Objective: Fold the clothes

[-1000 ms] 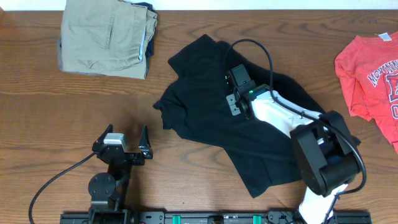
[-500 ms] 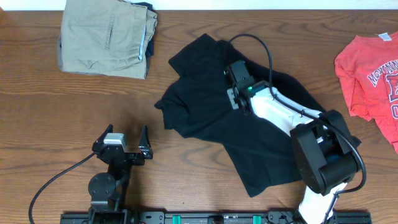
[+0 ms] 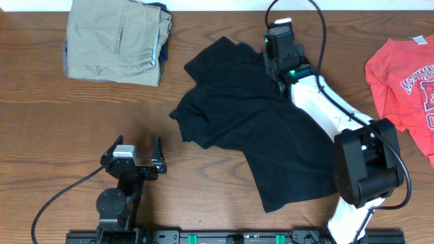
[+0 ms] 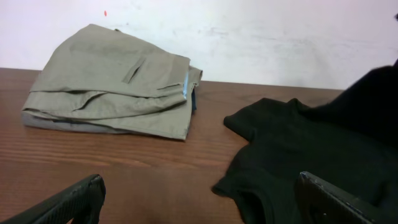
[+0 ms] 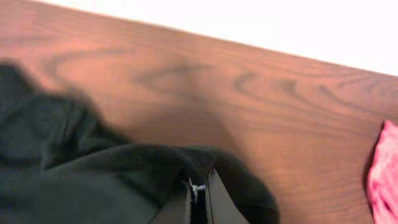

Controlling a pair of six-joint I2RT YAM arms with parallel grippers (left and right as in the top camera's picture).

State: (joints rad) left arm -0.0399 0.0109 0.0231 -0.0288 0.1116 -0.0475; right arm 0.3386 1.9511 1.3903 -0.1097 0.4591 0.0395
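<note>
A black shirt (image 3: 258, 129) lies crumpled across the middle of the table, and it shows in the left wrist view (image 4: 311, 155) and the right wrist view (image 5: 74, 168). My right gripper (image 3: 278, 34) is at the shirt's far edge, shut on a fold of the black fabric (image 5: 198, 163), with its fingers (image 5: 177, 208) pressed together. My left gripper (image 3: 139, 157) rests open and empty near the front left, its fingertips (image 4: 81, 196) wide apart, with the shirt's sleeve just ahead to the right.
Folded khaki trousers (image 3: 115, 41) lie at the back left, also in the left wrist view (image 4: 112, 90). A red printed T-shirt (image 3: 407, 74) lies at the right edge, its corner showing in the right wrist view (image 5: 382, 174). A white wall borders the table's far edge.
My right gripper has moved from the middle of the black shirt toward the far edge of the table, pulling the shirt's fabric with it. The left arm has not moved.
</note>
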